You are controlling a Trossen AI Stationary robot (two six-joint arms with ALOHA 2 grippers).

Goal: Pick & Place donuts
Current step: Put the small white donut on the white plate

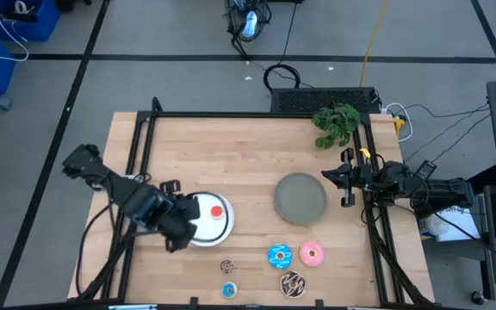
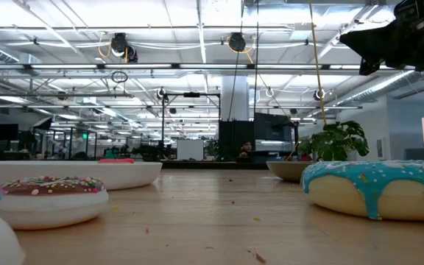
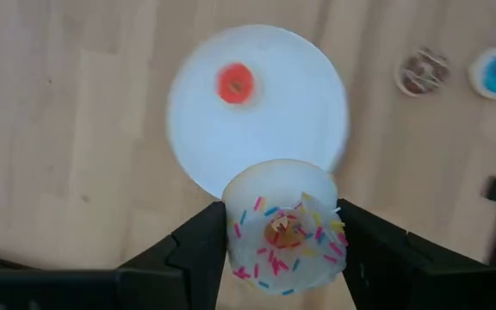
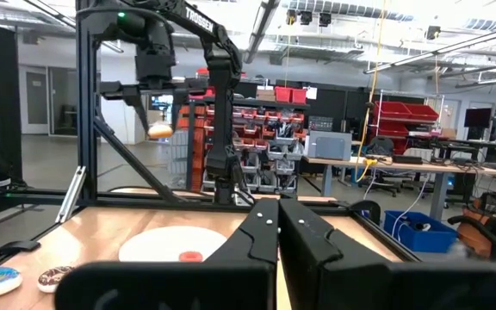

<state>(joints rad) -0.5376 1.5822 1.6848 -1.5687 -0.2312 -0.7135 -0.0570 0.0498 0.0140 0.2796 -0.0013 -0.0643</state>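
1. One white donut [image 3: 284,231] with coloured sprinkles sat pinched between the fingers of the left claw [image 3: 282,245], which was part-way closed around it and held it in the air over the left edge of the white plate [image 1: 198,234]
2. A small red donut [image 1: 217,212] already lay on that plate, so the step in hand looked like setting the white one down beside it
3. To do it well, the claw should carry the donut further in over the bare middle of the plate, clear of the red ring, come down low, and only then spread its fingers, so the ring neither bounces nor rolls off the rim
4. The left arm reached in from the desk's left edge, its wrist bent to point the claw straight down
5. The right claw [image 4: 278,226] was fully closed on nothing, with its arm parked at the desk's right edge, beside the gray plate [image 1: 300,198]
6. Five other donuts waited along the near edge: the brown one [image 1: 226,266], small blue [image 1: 228,289], sprinkled blue [image 1: 280,255], pink [image 1: 312,253] and chocolate [image 1: 292,282]
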